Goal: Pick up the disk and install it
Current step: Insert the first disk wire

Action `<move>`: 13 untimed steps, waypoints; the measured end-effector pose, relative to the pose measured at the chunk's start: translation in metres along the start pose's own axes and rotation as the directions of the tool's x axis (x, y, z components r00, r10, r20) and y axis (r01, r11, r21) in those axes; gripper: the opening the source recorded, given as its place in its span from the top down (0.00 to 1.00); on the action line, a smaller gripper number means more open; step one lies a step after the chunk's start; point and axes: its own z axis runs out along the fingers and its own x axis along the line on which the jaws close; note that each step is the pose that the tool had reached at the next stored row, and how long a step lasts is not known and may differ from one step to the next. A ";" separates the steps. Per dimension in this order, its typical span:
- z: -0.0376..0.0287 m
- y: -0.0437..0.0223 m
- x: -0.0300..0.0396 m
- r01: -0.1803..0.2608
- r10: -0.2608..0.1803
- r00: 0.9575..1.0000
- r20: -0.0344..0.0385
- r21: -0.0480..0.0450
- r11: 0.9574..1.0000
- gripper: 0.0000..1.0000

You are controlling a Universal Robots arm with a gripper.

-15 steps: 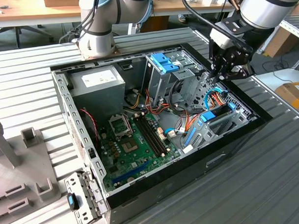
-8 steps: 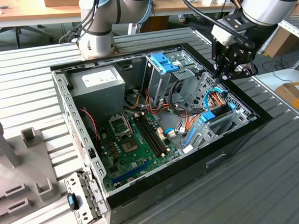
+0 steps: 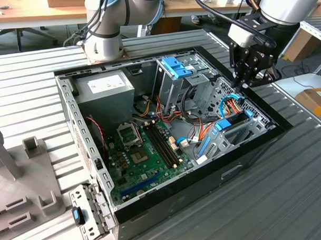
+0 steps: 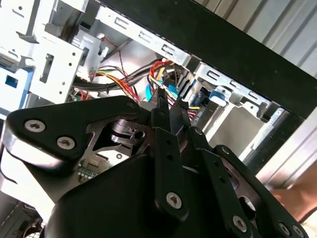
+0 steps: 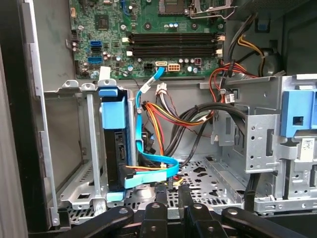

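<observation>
While seated on edge in bay | disk (image 5: 117, 144) upright | claw (image 3: 242, 81) above

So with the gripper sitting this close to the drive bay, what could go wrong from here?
1. The gripper hangs just above the disk and its blue cable; descending could snag or unplug it.
2. Loose orange and yellow wires crowd the bay and may catch the fingertips.

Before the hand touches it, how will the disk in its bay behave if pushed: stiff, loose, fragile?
The disk looks like a rigid flat black block with blue plastic ends, so it should not bend. It stands on edge between the grey metal bay walls, so it would probably slide rather than tip. The thin blue cable beside it looks floppy and may snag.
</observation>
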 end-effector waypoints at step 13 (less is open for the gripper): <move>0.0001 -0.0086 0.0242 -0.001 0.001 1.000 -0.003 -0.030 1.000 0.76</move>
